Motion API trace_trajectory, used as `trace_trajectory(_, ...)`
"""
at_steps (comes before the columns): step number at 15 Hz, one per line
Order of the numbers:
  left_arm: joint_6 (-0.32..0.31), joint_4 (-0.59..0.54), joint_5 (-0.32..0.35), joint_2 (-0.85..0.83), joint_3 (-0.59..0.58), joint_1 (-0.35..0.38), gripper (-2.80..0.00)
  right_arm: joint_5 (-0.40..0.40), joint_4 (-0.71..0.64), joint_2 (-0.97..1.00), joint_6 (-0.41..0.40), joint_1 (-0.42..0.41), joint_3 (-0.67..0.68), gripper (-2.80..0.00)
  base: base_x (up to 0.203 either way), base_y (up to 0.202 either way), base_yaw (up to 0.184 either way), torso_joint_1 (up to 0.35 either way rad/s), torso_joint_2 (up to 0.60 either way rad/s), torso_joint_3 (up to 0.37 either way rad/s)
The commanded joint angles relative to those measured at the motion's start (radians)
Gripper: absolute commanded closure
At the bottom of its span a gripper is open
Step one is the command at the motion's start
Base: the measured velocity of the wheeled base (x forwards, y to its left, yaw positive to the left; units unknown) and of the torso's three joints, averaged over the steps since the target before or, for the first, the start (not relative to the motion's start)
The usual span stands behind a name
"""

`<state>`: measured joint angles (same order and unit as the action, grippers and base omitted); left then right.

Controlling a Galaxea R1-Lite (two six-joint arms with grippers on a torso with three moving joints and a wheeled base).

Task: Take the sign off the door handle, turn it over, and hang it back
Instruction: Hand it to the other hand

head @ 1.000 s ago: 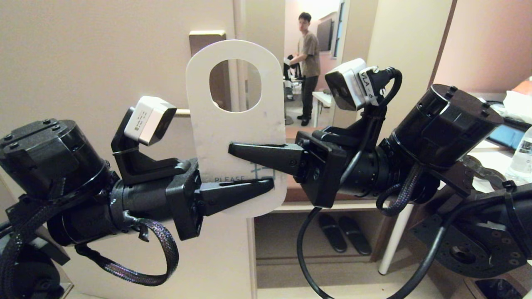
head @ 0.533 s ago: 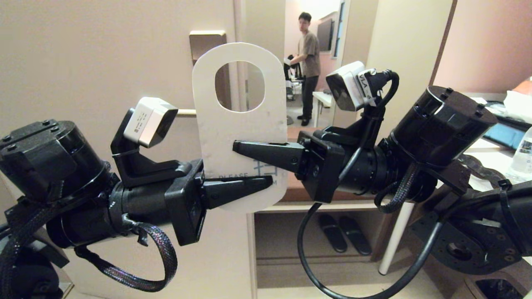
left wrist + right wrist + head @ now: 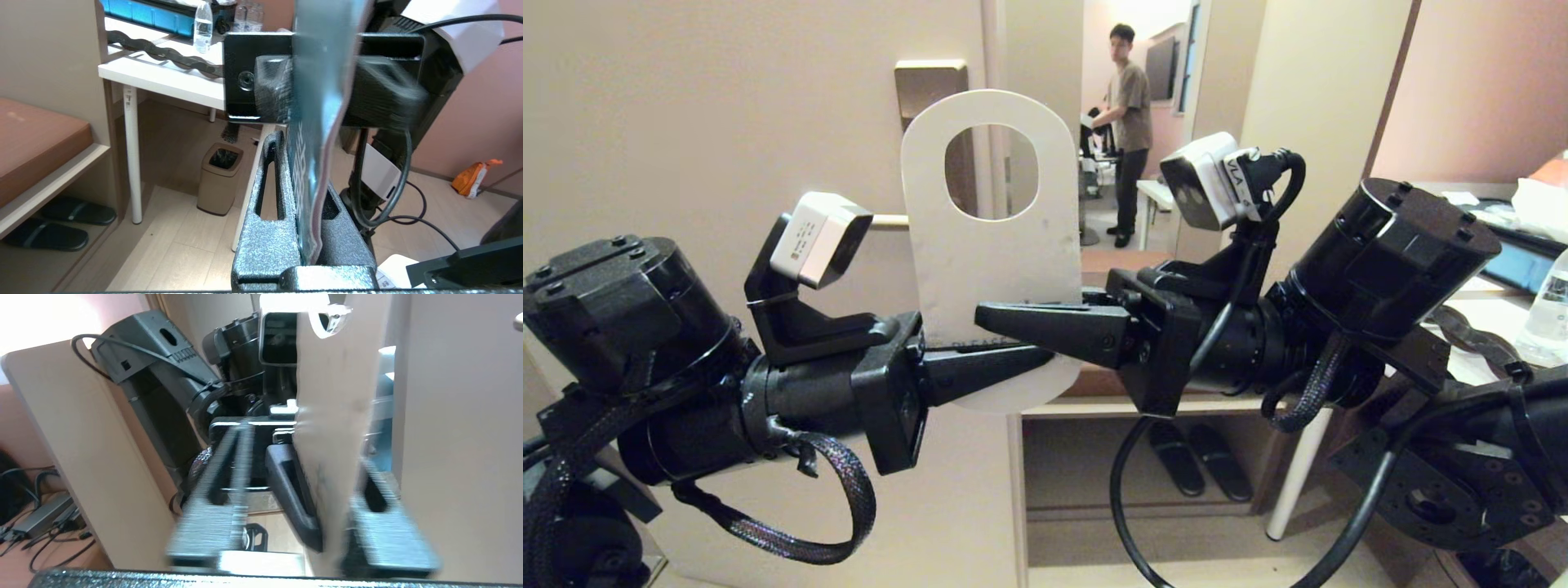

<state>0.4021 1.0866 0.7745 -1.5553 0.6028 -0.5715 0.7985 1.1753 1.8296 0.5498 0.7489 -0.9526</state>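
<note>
A: The sign point(image 3: 992, 253) is seen held upright in front of the door, its white face turned toward the head camera and its oval hole uppermost. Its lower end is clamped by the left hand point(image 3: 1005, 363), whose fingers are pressed flat against both faces.

B: And the right hand point(image 3: 1013, 318)?

A: It is reached in from the opposite side, just above the left. In its own wrist view the fingers point(image 3: 212, 490) are seen parted, with the card standing between them.

B: Where is the door handle point(image 3: 890, 220)?

A: Behind the sign, a slim bar is shown running level from the brown lock plate point(image 3: 931, 82); the card is not hung on it. A person point(image 3: 1125, 131) is pictured reflected in the mirror beyond.
</note>
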Motion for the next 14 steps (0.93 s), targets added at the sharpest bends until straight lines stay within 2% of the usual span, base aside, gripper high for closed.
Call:
trace_trajectory(1,0.003,0.007,0.008,0.0,-0.001,-0.001,0.0,0.002,0.007,-0.003,0.002,0.0,0.003,-2.8,0.0,0.0,0.0,0.0,0.0,0.0)
trace_trajectory(6,0.003,0.007,0.008,0.008,-0.005,-0.001,0.0,-0.004,0.009,-0.012,0.001,-0.002,0.017,-2.8,0.0,0.0,0.0,0.0,0.0,0.0)
trace_trajectory(10,0.004,0.007,0.008,0.021,-0.006,0.002,0.0,-0.057,0.009,-0.048,-0.018,-0.008,0.077,-2.8,0.0,0.0,0.0,0.0,0.0,0.0)
trace_trajectory(14,0.004,0.007,0.006,0.028,-0.01,0.005,0.0,-0.06,0.009,-0.104,-0.019,-0.033,0.107,-2.8,0.0,0.0,0.0,0.0,0.0,0.0)
